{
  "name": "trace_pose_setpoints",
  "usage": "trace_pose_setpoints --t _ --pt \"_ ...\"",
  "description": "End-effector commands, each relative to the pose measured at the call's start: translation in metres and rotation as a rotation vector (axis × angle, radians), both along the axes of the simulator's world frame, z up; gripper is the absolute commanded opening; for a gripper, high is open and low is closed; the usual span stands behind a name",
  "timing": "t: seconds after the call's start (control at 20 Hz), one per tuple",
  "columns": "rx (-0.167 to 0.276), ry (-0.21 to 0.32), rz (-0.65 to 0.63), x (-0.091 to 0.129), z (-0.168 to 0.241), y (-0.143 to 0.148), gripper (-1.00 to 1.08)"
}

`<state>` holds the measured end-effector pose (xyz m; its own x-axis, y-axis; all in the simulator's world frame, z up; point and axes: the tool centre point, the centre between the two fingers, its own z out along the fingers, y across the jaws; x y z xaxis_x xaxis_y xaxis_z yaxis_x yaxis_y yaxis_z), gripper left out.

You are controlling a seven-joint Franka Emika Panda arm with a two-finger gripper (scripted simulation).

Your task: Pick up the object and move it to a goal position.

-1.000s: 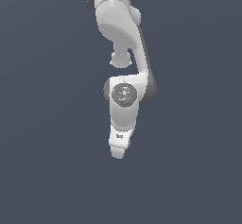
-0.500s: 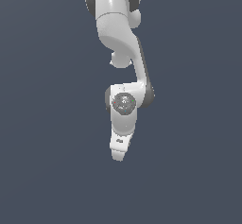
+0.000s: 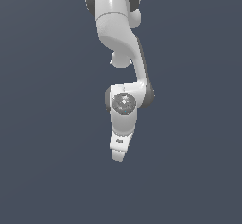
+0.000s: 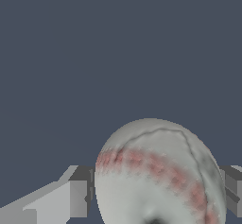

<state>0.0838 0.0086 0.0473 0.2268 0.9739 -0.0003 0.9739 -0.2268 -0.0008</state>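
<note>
The off-white ball [image 4: 156,176] with reddish seam lines fills the lower part of the wrist view. It sits between my two fingers: one grey finger [image 4: 79,197] lies close on one side and the other finger [image 4: 234,190] on the opposite side. My gripper [image 4: 157,194] is shut on the ball. In the exterior view the white arm hangs down the middle, and its hand [image 3: 119,147] points downward. The ball and the fingertips are hidden there behind the hand.
Only a plain dark blue-grey background shows around the arm [image 3: 124,102] in both views. No other objects, edges or goal marker are visible.
The hand and wrist moved slightly downward in the exterior view over the last second, then stayed nearly still. More of the upper arm links now shows at the top.
</note>
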Motion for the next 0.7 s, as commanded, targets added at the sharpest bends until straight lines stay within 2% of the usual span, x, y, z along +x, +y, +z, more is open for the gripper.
trace_pose_setpoints --t 0.0,0.35,0.65 --pt "0.0 -0.001 0.0 0.0 0.0 0.0 -1.0" --pt "0.0 0.0 0.0 -0.002 0.009 0.003 -1.0" --pt "-0.001 0.0 0.0 -0.008 0.039 0.013 -1.0"
